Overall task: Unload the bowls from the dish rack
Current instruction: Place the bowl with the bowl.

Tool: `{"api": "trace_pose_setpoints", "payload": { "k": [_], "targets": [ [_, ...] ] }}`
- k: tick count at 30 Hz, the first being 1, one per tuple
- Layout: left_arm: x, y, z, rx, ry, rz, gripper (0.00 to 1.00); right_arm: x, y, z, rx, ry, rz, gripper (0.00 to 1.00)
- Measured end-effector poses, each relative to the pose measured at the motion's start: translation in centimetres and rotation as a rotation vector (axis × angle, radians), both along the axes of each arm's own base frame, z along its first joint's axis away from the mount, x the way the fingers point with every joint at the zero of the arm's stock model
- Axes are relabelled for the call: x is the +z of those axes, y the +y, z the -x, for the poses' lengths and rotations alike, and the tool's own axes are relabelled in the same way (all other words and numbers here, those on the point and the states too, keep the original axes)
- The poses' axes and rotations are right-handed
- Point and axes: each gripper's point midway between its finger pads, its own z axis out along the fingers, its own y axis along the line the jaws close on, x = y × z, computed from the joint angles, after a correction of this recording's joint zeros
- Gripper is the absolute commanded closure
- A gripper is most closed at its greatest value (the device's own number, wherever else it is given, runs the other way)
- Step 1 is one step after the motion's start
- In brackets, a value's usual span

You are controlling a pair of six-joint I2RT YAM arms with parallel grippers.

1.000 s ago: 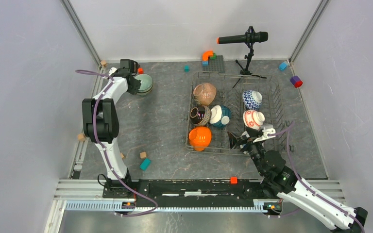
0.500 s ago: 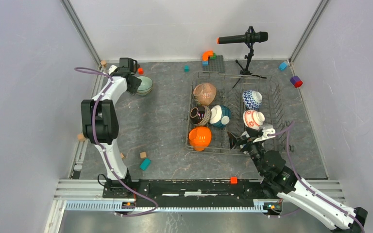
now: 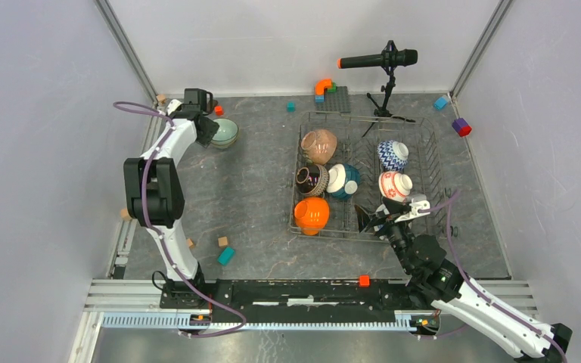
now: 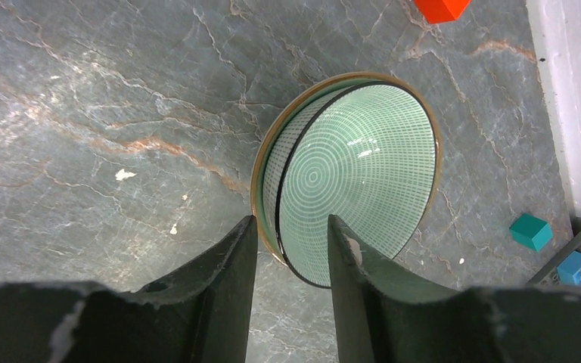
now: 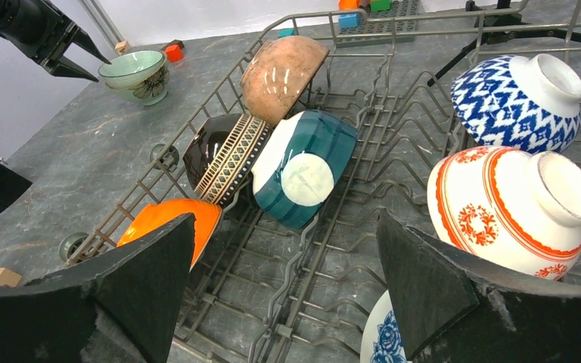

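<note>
Bowls [image 3: 312, 214] of mixed glazes lie in the grey wire dish rack [image 3: 433, 175] at right, seen from above. A pale green round ceramic bowl [image 3: 227, 131] stands on the grey marbled table [image 3: 257, 181] at far left, well apart.

Left wrist view: the left gripper [image 4: 291, 221] is part open, loosely straddling that bowl's rim.

Right wrist view: the right gripper [image 5: 285, 219] gapes wide and empty over the rack's near edge.

- Dish rack [image 5: 302, 295]: thin grey metal wire, smooth, with a dull sheen.
- Bowls [image 5: 514, 204]: glazed ceramic, glossy, catching highlights.
- Pale green bowl [image 4: 363, 166]: glossy glaze over fine grid lines.
- Table [image 4: 83, 113]: grey, veined stone look, matt.
</note>
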Motion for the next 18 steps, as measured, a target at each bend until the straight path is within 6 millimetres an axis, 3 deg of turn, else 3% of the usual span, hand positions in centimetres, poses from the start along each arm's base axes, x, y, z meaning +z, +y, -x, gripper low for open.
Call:
{"api": "trace_pose_setpoints", "payload": {
  "k": [8, 18],
  "targets": [
    [2.0, 0.5, 0.2, -0.002, -0.033, -0.031, 0.67, 0.0, 0.2, 0.1, 0.010, 0.000, 0.001, 0.06],
    [1.1, 0.5, 0.9, -0.008, 0.000, -0.034, 0.76, 0.1, 0.2, 0.1, 0.016, -0.004, -0.004, 0.06]
  ]
}}
